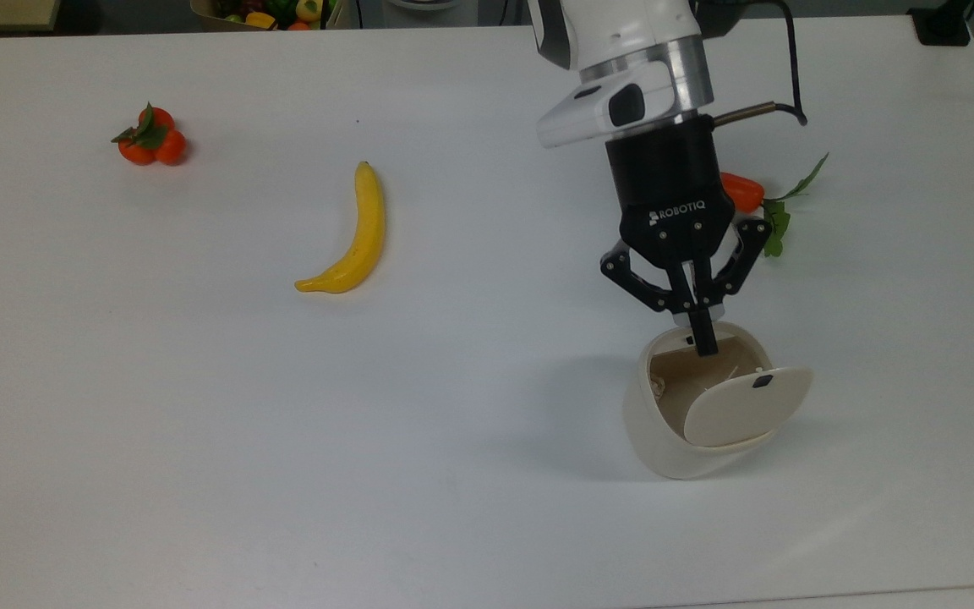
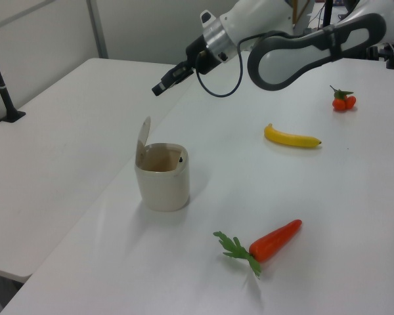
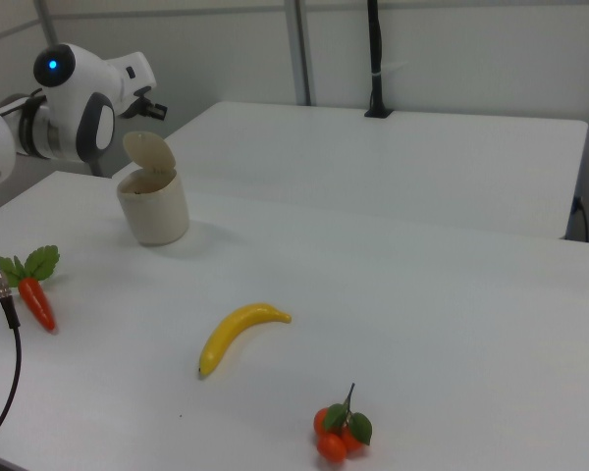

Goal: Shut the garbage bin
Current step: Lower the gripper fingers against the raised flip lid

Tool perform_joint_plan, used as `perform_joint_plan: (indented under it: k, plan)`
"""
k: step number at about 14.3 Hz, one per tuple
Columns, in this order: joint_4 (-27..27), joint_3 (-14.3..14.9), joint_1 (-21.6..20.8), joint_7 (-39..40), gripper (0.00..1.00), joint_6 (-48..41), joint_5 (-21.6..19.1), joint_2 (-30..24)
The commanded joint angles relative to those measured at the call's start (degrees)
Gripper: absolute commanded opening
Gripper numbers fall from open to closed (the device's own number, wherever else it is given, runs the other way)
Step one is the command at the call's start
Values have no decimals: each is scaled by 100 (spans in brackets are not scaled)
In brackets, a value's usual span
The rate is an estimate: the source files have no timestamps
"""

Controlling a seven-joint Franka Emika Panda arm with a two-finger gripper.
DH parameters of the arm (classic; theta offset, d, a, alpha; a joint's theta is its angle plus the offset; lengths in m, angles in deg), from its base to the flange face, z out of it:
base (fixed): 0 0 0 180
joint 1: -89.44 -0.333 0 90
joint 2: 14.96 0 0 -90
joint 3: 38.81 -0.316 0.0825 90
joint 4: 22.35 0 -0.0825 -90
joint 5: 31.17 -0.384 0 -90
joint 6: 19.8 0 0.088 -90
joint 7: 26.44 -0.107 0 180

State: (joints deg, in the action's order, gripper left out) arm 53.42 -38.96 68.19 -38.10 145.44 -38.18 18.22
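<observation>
1 bin [image 1: 673, 423] to shut, and it stands lower right in the top view, its lid [image 1: 745, 406] propped up on the hinge and the beige inside wide open to the camera. In the left view the lid [image 2: 143, 136] stands almost upright at the bin's far-left edge, so I'd judge it needs a nudge over the top to drop flat.

The pincer [image 1: 703, 338] is tilted well off straight down, its 2 fingers pressed together into a single black tip — a pusher's pose, I reckon, not a grabber's. In the top view that tip overlaps the upper rim of the bin's mouth, just above the lid. The left view tells more: the pincer [image 2: 159, 89] sits upper middle of the frame, above the lid and clear of it, nothing touching.

Elsewhere on the tabletop [image 1: 199, 423], well apart from the action, lie a banana [image 1: 356, 237] left of centre, tomatoes [image 1: 150, 137] upper left, and a carrot [image 1: 741, 191] half hidden behind the arm.
</observation>
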Motion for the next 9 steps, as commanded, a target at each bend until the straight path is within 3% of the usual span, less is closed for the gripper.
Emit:
perform_joint_plan:
  k: [1,9]
  plan:
    - [-370,-2,-99,-117,0,631,15,487]
    - [-704,-29,-284,-100,0,1184,33,1014]
